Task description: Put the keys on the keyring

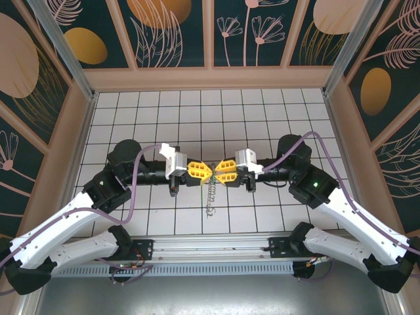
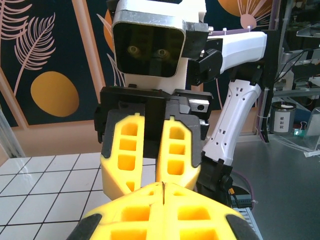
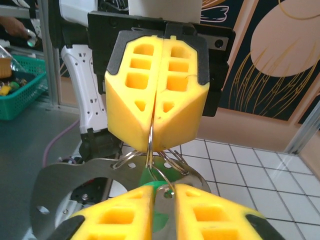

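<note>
Gently, I'm aligning key (image 3: 150,181) with keyring (image 3: 150,159).
My left gripper (image 3: 153,144) is clamping it at twelve o'clock; right gripper (image 3: 163,196) is closing on key.

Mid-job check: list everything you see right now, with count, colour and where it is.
key: one, bright green, between the right end effector's fingers.
keyring: one, grey metallic, pinched by the left end effector, dangling below the fingertips.
basket: one, green, beyond the table, left in the right wrist view.
table: one, white tiles, enclosure floor.
left end effector: one, yellow fingers, shut, mid-table.
right end effector: one, yellow fingers, closing, facing the left one.
arms: two, white and black, left arm and right arm, from the near edge.
</note>
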Tool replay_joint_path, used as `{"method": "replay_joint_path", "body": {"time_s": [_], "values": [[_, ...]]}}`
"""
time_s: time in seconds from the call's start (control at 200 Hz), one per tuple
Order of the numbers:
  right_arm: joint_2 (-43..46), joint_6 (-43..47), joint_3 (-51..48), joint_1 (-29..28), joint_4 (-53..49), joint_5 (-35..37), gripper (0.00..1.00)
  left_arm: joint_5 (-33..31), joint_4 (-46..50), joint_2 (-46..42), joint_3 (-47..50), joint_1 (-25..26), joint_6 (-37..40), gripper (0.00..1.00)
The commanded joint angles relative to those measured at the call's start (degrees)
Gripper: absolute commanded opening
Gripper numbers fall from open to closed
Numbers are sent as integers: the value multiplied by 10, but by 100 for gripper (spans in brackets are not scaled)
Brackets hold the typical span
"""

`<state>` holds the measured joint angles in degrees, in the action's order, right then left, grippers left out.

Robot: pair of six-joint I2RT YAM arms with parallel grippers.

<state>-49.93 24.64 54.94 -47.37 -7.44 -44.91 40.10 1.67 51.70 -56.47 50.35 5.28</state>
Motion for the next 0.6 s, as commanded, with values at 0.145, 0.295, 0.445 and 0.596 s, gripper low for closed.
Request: {"method": "replay_joint_path", "body": {"time_s": [0.145, 0.295, 0.445, 0.596], "values": [[-21, 6, 32, -4, -1, -8, 0, 18, -16, 1, -20, 2, 0, 0], [-41, 16, 41, -4, -18, -7, 0, 21, -22, 2, -22, 2, 0, 0], [-51, 20, 43, -4, -18, -7, 0, 20, -30, 1, -18, 3, -3, 0], [-43, 15, 35, -4, -6, 4, 0, -10, -49, -9, -7, 2, -6, 0]]}}
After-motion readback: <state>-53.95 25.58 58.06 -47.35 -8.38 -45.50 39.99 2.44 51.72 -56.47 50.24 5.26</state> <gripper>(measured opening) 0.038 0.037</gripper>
